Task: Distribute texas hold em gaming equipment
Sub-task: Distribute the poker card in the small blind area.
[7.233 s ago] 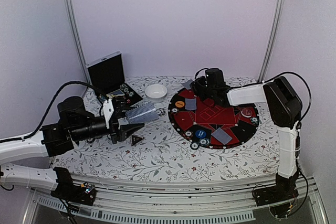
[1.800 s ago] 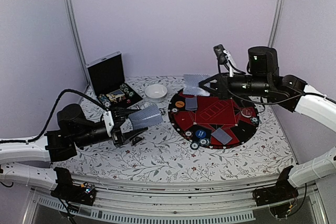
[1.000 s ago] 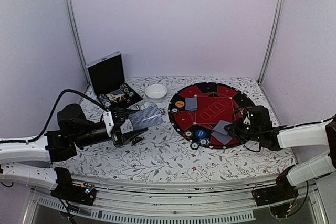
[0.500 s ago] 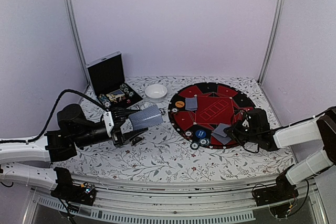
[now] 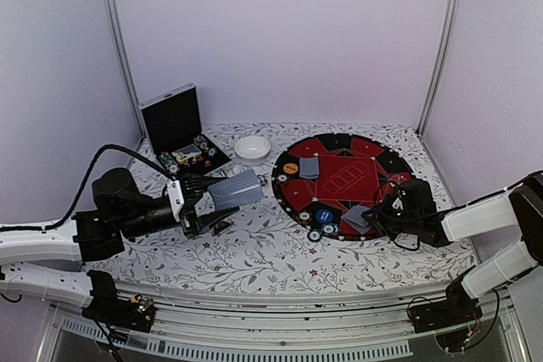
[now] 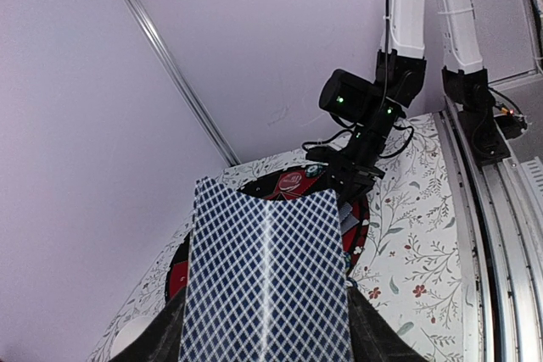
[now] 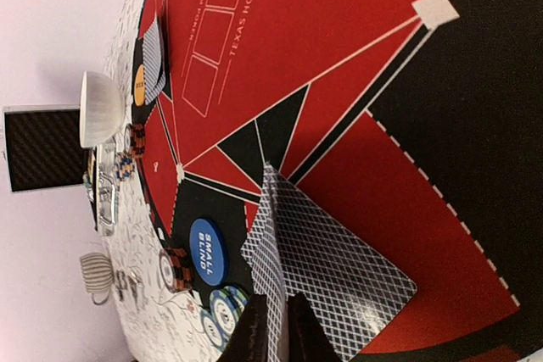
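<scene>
**Deck in one gripper, a card at the other, over the hold'em mat**

From above, the left gripper [image 5: 206, 199] is closed on a deck [image 5: 234, 185] of grey-blue-backed cards. It holds the deck over the floral table [image 5: 254, 252], left of the round red-and-black mat [image 5: 339, 177]. The right gripper [image 5: 375, 214] lies low at the mat's near right edge, at a flat card [image 5: 356, 220]. A blue disc [image 5: 325, 217] and striped chips [image 5: 315, 235] sit just beside it. An orange disc [image 5: 291, 169] and a far card [image 5: 308, 167] lie on the mat's left side. A white bowl [image 5: 252, 148] and an open black case [image 5: 174, 120] stand behind.

From the left wrist, the deck fills the foreground, backs to the lens, with the right arm low over the mat beyond.

From the right wrist, the jaws are narrow. A tilted card [image 7: 265, 235] rises on edge between the fingertips, against the flat card on a red segment. Whether the jaws pinch it cannot be told. The blue disc reads SMALL BLIND.
</scene>
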Tool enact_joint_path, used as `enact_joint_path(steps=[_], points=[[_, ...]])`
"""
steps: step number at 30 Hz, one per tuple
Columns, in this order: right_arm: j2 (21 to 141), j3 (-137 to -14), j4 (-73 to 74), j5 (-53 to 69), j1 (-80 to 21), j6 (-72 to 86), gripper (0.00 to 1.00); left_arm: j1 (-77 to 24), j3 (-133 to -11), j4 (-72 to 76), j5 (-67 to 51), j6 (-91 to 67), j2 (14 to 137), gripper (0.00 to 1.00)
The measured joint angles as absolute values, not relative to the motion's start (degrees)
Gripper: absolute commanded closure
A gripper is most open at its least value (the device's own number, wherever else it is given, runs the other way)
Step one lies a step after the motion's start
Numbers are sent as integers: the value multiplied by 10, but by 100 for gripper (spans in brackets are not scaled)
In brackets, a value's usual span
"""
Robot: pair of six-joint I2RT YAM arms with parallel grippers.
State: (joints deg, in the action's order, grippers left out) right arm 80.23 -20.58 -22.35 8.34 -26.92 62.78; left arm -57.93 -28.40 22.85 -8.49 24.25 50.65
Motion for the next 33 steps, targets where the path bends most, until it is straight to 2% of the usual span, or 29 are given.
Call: enact_joint_path(steps=[2, 5, 8, 16, 28, 33], points=[[802, -205, -223, 86, -269, 629, 71, -579, -284, 228, -85, 243, 507, 48], [802, -201, -224, 89, -268, 634, 65, -579, -284, 229, -85, 243, 507, 48], [797, -195, -219, 90, -267, 637, 52, -579, -284, 229, -85, 243, 507, 48], [771, -202, -166, 84, -265, 617, 1, -580, -284, 228, -85, 243, 507, 48], [725, -262, -21, 21, -266, 556, 1, -580, -284, 228, -85, 244, 507, 48], [649, -290, 3, 9, -266, 502, 1, -580, -284, 227, -86, 245, 507, 48]])
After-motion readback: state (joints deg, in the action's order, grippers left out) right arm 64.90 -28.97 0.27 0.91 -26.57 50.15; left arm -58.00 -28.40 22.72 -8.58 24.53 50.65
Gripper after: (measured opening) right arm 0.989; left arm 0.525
